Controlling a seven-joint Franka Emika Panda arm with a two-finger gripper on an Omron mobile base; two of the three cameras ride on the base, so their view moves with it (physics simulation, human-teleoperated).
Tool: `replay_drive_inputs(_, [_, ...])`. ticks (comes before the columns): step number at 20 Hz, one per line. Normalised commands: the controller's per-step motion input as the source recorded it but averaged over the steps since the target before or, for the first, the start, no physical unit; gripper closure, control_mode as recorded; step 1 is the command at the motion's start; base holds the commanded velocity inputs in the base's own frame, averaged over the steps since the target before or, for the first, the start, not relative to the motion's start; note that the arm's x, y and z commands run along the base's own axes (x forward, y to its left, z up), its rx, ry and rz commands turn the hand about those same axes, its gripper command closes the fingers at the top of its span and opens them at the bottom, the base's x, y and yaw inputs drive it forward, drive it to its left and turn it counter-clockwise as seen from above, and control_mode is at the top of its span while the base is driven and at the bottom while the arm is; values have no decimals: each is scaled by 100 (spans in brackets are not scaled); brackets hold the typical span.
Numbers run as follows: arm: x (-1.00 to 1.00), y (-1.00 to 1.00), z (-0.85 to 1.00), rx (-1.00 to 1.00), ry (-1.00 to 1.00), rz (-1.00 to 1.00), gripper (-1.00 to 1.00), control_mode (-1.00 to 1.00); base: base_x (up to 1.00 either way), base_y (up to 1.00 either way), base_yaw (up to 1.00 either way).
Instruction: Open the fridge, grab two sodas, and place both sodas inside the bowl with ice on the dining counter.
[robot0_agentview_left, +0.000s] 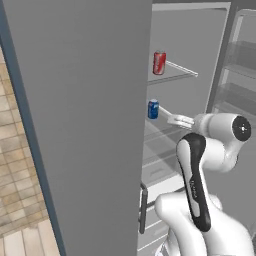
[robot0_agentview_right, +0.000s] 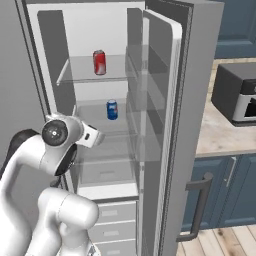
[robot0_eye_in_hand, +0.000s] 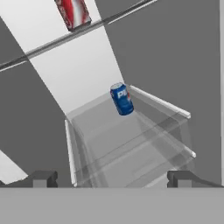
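In the left base view a closed grey fridge (robot0_agentview_left: 80, 125) door fills the left half. At 1 o'clock of the frame centre, inside the open compartment, the red can (robot0_agentview_left: 159, 63) stands upright on a glass shelf (robot0_agentview_left: 172, 75). Below it, at 6 o'clock of the red can, the blue can (robot0_agentview_left: 153, 109) stands upright on the next shelf down. The pincer (robot0_agentview_left: 176, 119) reaches in from 3 o'clock of the blue can, near it but apart from it.

In the right base view the same cans stand one above the other, the red can (robot0_agentview_right: 99, 62) on the upper shelf, the blue can (robot0_agentview_right: 112, 109) on the lower. The arm's wrist (robot0_agentview_right: 90, 136) lies at 7 o'clock of the blue can. The open right door (robot0_agentview_right: 165, 125) with its racks stands at 3 o'clock. Further right, a surface (robot0_agentview_right: 220, 135) carries a dark oven (robot0_agentview_right: 235, 95).

In the hand view the two fingertips (robot0_eye_in_hand: 41, 178) stand wide apart at the bottom edge, with nothing between them. The blue can (robot0_eye_in_hand: 121, 99) sits just above centre, clear of both tips, and appears tilted with the camera. The red can (robot0_eye_in_hand: 73, 13) shows at 11 o'clock, on the shelf above.
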Motion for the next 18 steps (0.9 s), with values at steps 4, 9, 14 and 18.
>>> replay_drive_inputs(4, [49, 6, 0, -1, 0, -13, -100, -100, 0, 0, 0])
replay_drive_inputs(9, [39, -42, -4, -13, 1, -1, -100, -100, 0, 0, 0])
replay_drive_inputs(14, [40, -44, -10, -16, 4, 0, -100, -100, 0, 0, 0])
replay_drive_inputs(18, [17, 0, -35, -23, 3, -6, -100, -100, 0, 0, 0])
